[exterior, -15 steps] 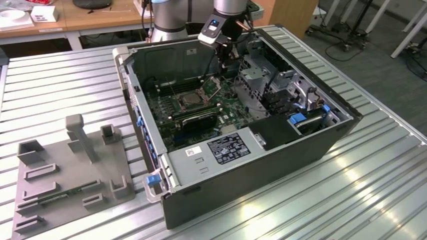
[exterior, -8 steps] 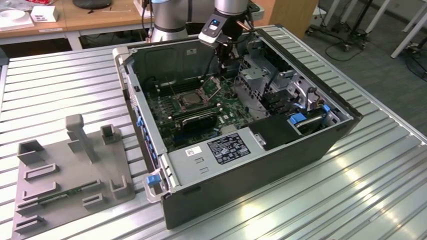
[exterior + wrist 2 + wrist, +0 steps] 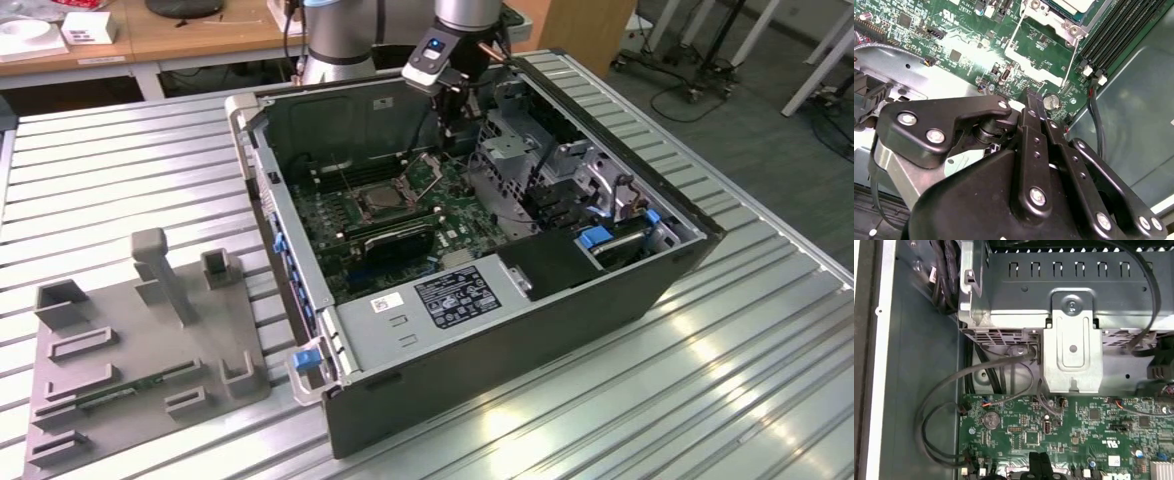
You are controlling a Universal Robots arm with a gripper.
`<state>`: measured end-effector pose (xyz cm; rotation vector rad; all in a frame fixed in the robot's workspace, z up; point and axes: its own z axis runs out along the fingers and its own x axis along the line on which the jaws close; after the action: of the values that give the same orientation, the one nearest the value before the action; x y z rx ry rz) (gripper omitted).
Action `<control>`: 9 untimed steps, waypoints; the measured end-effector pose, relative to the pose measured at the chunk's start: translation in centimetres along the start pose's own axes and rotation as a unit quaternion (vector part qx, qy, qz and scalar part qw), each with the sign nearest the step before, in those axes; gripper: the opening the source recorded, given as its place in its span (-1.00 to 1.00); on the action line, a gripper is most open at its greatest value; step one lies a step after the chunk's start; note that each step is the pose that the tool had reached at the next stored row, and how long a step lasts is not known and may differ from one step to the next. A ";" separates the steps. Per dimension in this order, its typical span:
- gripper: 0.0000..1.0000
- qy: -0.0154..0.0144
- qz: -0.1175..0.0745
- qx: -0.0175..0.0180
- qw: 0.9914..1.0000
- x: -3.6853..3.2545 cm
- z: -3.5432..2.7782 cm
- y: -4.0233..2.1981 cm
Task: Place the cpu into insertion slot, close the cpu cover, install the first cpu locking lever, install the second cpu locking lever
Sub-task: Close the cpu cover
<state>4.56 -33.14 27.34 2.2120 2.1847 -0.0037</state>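
The cpu (image 3: 379, 203) lies flat in the insertion slot (image 3: 360, 212) on the green motherboard; its silvery top also shows in the second wrist view (image 3: 1070, 4). The cpu cover (image 3: 430, 172) stands raised on the side of the slot nearest my gripper, and green board shows through the cut-out of its metal frame (image 3: 1031, 64). Two thin wire levers (image 3: 1018, 25) rise beside it. My gripper (image 3: 451, 130) hangs inside the case just behind the cover. Its black fingertips (image 3: 1030, 94) are pressed together with nothing visible between them, and they hover low over the board (image 3: 1039, 460).
A grey drive cage (image 3: 514, 160) stands close beside the gripper, and its bracket (image 3: 1071, 340) fills the space ahead. Black cables (image 3: 944, 405) loop along the case wall. Memory slots (image 3: 1109, 30) flank the socket. A coin battery (image 3: 1052, 101) sits by the fingertips. A grey fixture plate (image 3: 134, 340) lies outside the case.
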 end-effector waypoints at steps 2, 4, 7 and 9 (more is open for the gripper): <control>-0.79 0.000 0.000 0.005 1.000 0.00 0.14 0.24; -0.79 0.000 0.000 0.009 1.000 0.01 0.32 0.38; -0.79 -0.001 0.000 0.013 1.000 0.02 0.68 0.50; -0.79 -0.001 0.000 0.014 1.000 0.03 1.02 0.55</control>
<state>5.13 -33.15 26.32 2.2247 2.1980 -0.0359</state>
